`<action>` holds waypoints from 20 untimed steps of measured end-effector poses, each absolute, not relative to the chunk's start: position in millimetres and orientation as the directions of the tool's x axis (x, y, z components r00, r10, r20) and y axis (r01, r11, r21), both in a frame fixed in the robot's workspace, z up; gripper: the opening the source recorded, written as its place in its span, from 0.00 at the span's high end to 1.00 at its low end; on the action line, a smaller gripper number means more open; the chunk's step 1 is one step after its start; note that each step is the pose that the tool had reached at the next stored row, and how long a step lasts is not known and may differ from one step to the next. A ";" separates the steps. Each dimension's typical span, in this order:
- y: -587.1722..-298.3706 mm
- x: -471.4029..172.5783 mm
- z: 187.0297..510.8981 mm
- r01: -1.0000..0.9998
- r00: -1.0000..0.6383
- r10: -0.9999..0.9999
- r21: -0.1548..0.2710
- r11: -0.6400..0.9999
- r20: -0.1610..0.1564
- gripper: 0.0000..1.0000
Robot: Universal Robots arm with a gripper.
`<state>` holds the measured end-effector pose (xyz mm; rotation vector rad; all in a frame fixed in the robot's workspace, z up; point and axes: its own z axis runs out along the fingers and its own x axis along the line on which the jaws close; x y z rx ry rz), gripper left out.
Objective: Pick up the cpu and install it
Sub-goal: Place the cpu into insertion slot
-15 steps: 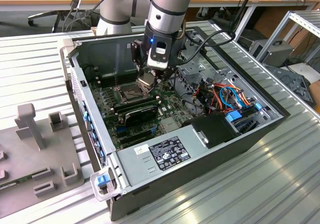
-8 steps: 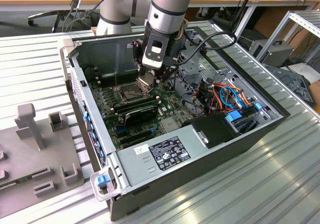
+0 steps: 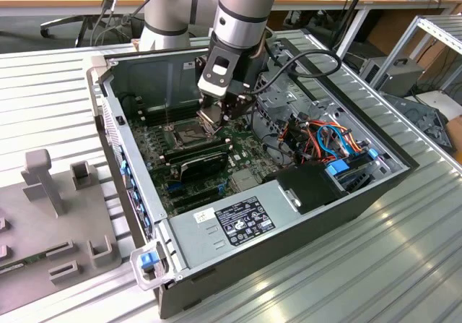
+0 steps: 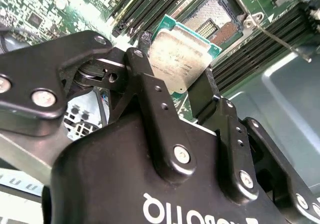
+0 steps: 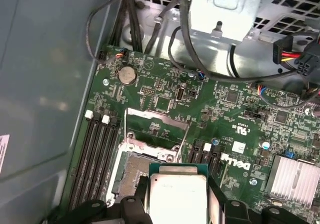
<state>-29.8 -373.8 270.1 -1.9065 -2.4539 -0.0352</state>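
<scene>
My gripper is shut on the cpu, a thin square chip with a pale silver face and a green rim. I hold it by two opposite edges a little above the green motherboard, inside the open computer case. The cpu hangs partly over the open socket, whose hinged metal frame stands lifted. In the exterior view the gripper is just over the socket, near the case's back wall.
Dark memory slots run beside the socket. Cables and a metal drive cage lie past the board. A silver heatsink sits on the board. Grey fixtures stand on the exterior view's left, outside the case.
</scene>
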 end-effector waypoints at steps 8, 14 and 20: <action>-373.8 -29.8 269.7 0.994 -0.111 0.993 -0.003 0.111 0.039 0.45; -373.8 -29.8 269.4 1.000 -0.031 0.999 -0.003 0.031 0.038 0.45; -373.8 -29.8 269.2 1.000 0.023 0.999 -0.003 -0.023 0.037 0.45</action>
